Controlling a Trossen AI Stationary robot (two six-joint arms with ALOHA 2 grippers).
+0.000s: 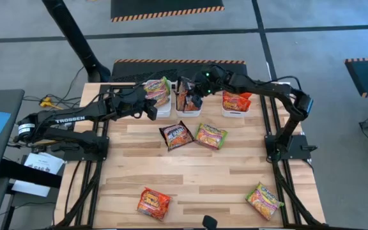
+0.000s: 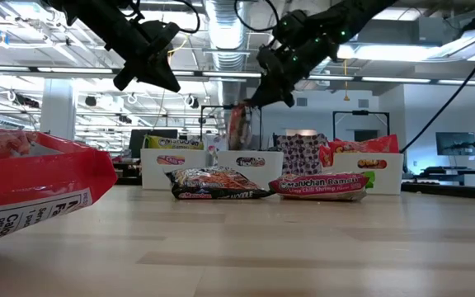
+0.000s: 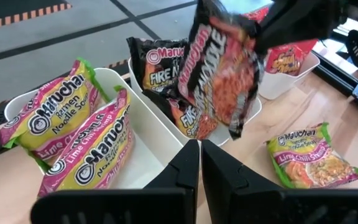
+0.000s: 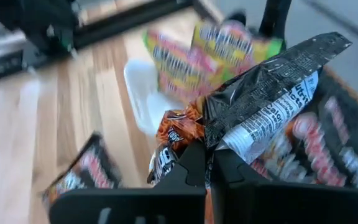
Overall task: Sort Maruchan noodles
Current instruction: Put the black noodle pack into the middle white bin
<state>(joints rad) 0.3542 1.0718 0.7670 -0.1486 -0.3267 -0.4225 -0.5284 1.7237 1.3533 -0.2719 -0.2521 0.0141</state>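
The right gripper [image 1: 195, 96] hangs over the middle white tray [image 1: 189, 110] at the far edge of the table, its fingers clamped on the top edge of a dark packet [image 3: 222, 68] of Maruchan noodles that dangles upright above the other dark packets [image 3: 160, 62] standing in that tray. The left gripper [image 1: 152, 110], fingers pressed together and holding nothing, hovers just beside the left tray [image 3: 148, 134], where green-yellow packets [image 3: 73, 130] stand on edge. The right-hand tray [image 1: 234, 112] holds red packets [image 1: 236, 100].

On the pale wooden tabletop [image 1: 203, 179], one dark packet [image 1: 176, 135] and one green-yellow packet [image 1: 211, 135] lie side by side near the trays at centre. Well apart from them, near the front edge, a red packet [image 1: 153, 202] lies toward the left and another green-yellow packet [image 1: 264, 199] toward the right. In the low view a red packet [image 2: 31, 186] fills the left foreground.

The table stands on a grey floor [image 1: 299, 57] marked with dark lines and orange-and-black striped mats [image 1: 165, 9]. Beyond the table, seen from its surface, is an open workspace with exposed ceiling ducts [image 2: 221, 25], strip lights and a monitor [image 2: 454, 144] at the right.
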